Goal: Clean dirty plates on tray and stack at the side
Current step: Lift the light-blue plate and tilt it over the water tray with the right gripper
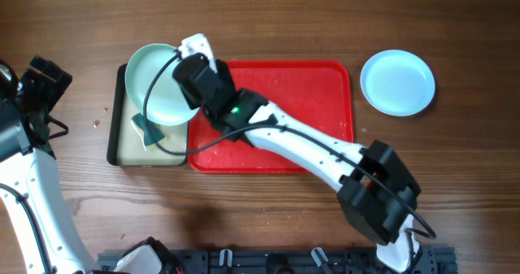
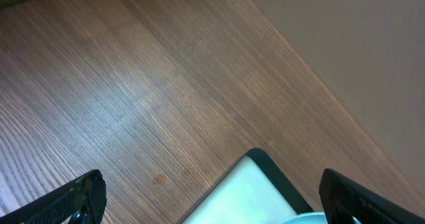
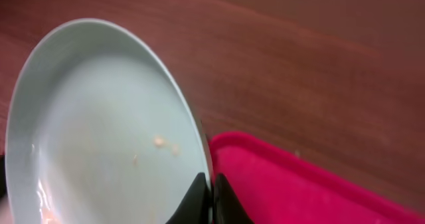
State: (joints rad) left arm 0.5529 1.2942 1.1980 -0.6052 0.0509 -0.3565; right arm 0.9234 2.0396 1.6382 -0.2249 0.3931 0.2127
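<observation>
gripping aqua plate (image 3: 99, 131) rim, right hand (image 3: 211, 197)

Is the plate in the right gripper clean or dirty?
Dirty: small crumbs lie inside the aqua plate pinched by the right gripper.

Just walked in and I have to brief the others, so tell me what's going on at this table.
The right claw is shut on the rim of a pale aqua plate, holding it over the black-rimmed tray beside the red tray. A few crumbs sit on that plate. The left claw is open and holds nothing, off at the table's left side. A second pale blue plate lies on the table to the right of the red tray.
</observation>
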